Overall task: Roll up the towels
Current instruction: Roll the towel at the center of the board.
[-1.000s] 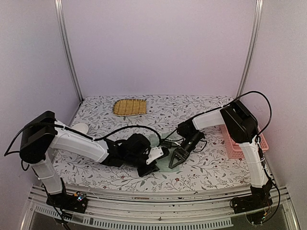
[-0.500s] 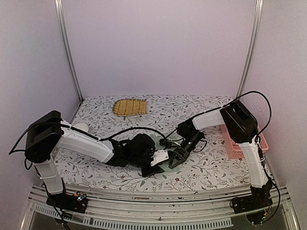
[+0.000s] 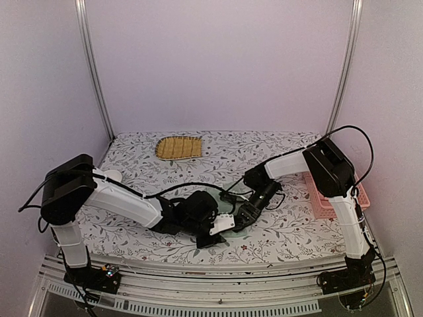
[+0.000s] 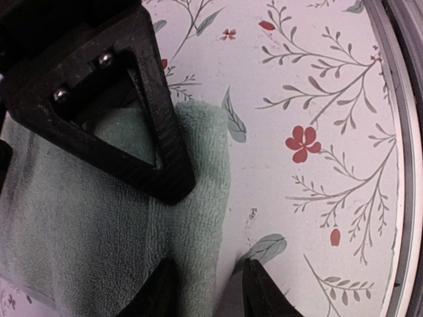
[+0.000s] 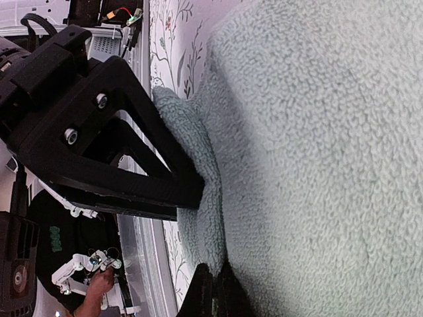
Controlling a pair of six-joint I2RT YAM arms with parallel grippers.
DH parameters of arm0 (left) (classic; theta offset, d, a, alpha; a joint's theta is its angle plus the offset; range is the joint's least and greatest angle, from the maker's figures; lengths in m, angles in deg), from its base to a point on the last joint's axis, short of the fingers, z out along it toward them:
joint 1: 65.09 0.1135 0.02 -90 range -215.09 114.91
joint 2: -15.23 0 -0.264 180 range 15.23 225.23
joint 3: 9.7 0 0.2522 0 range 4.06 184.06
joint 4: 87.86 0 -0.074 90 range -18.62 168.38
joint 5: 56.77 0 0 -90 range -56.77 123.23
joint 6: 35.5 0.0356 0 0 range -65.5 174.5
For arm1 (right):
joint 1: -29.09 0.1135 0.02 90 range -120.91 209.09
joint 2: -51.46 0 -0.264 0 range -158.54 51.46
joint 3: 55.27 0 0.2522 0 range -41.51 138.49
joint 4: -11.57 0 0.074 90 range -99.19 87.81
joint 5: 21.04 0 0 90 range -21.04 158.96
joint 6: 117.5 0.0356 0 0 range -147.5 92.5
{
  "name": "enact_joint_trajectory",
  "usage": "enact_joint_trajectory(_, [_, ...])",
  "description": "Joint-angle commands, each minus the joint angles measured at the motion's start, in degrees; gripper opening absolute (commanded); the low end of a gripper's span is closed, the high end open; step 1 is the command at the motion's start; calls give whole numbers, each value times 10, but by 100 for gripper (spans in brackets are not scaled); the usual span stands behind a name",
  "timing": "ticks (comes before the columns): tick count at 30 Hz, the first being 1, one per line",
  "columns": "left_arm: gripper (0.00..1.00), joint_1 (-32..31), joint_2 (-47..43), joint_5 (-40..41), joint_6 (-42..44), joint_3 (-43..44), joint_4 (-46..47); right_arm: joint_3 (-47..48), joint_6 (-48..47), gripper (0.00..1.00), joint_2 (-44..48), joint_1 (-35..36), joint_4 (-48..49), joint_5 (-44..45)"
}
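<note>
The pale sage green towel (image 4: 99, 251) lies flat on the floral tablecloth near the front centre; both grippers hide most of it in the top view, where only a strip of towel (image 3: 220, 196) shows. My left gripper (image 4: 210, 290) is open and straddles the towel's front edge, one finger on the cloth and one on the table. My right gripper (image 5: 215, 290) is shut, pinching a raised fold of the green towel (image 5: 317, 165). The two grippers meet tip to tip: left gripper (image 3: 221, 228), right gripper (image 3: 239, 216).
A yellow-brown woven mat (image 3: 178, 146) lies at the back. A pink latticed item (image 3: 325, 201) sits at the right edge, partly behind the right arm. A white rounded object (image 3: 111, 176) is at the left. The metal front rail (image 4: 403, 165) runs close by.
My left arm has stretched rightward, bringing its gripper up against the right gripper and covering more of the green towel. The right gripper has hardly moved.
</note>
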Motion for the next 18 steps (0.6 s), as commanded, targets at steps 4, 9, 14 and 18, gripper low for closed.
enact_joint_trajectory(4, [22, -23, 47, 92, 16, 17, -46, -16, -23, 5, -35, -6, -4, 61])
enact_joint_trajectory(9, [6, -25, 42, 59, 5, 26, -76, -4, -62, 20, 19, -7, -51, 45])
enact_joint_trajectory(14, [1, -27, 9, -4, -27, 42, -117, 27, -78, 34, 81, -26, -68, 44])
enact_joint_trajectory(18, [0, -27, -8, -58, -56, 55, -150, 39, -39, 35, 79, -36, -20, 85])
